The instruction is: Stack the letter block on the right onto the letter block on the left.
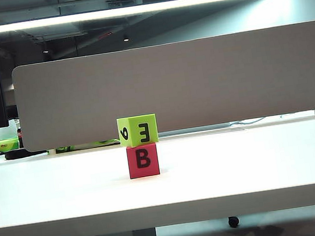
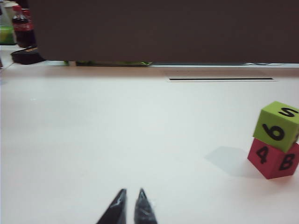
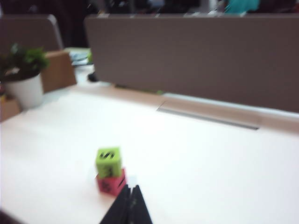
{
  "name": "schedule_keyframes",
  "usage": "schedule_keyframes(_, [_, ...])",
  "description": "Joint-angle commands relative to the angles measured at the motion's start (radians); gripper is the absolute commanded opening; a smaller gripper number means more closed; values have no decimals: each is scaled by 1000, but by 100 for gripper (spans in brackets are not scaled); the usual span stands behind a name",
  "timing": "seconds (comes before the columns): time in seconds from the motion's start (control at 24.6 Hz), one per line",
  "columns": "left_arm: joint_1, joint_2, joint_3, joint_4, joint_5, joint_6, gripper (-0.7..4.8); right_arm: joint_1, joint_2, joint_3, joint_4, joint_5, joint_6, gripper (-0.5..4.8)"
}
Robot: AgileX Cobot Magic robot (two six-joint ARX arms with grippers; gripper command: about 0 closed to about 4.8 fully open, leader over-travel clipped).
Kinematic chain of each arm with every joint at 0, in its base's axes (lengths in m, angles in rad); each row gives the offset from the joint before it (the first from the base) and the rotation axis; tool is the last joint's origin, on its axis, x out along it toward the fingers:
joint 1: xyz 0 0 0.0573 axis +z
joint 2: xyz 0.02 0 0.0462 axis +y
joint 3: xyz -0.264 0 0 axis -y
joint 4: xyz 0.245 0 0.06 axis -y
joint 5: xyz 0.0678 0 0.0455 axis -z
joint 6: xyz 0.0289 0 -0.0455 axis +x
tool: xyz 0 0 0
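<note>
Nearest the robot, both grippers are clear of the work. The left gripper [image 2: 131,205] hangs low over bare desk [image 1: 241,171], well apart from the blocks, its fingers [image 2: 117,207] drawn almost together with only a narrow slit between them, holding nothing. The right gripper [image 3: 129,205] is high over the desk and well back from the stack, its fingers [image 3: 138,207] pressed together and empty.

Mid-desk, the red block [image 1: 143,160] marked B rests on the surface. The green block [image 1: 137,131] sits squarely on top of it, touching, slightly rotated relative to the one below, not tilted.

Beyond stands the grey partition [image 1: 176,86].

Assessment: stacking appears complete; nothing is left except parking the arms.
</note>
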Motion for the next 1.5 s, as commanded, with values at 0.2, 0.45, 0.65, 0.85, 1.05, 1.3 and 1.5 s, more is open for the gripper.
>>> schedule_keyframes(0.2, [0, 0, 5, -74, -13, 0, 26, 0, 22, -180, 179, -127, 89, -5])
schedule_keyframes(0.45, [0, 0, 5, -105, -118, 2, 26, 0, 63, -330, 247, -177, 101, -6])
schedule_keyframes(0.65, [-1, 0, 5, -119, -124, 1, 26, 0, 63, -405, 245, -179, 101, -6])
schedule_keyframes(0.85, [-1, 0, 5, -119, -120, -3, 26, 0, 63, -421, 170, -179, 101, -6])
schedule_keyframes(1.05, [-1, 0, 5, -119, -120, -3, 26, -3, 14, -422, 108, -179, 101, -6])
schedule_keyframes(1.3, [-1, 0, 5, -119, -117, -3, 26, -221, -153, -424, 144, -180, 72, -5])
schedule_keyframes(1.5, [-1, 0, 5, -119, -117, -3, 26, -552, -279, -433, 232, -233, 71, -6])
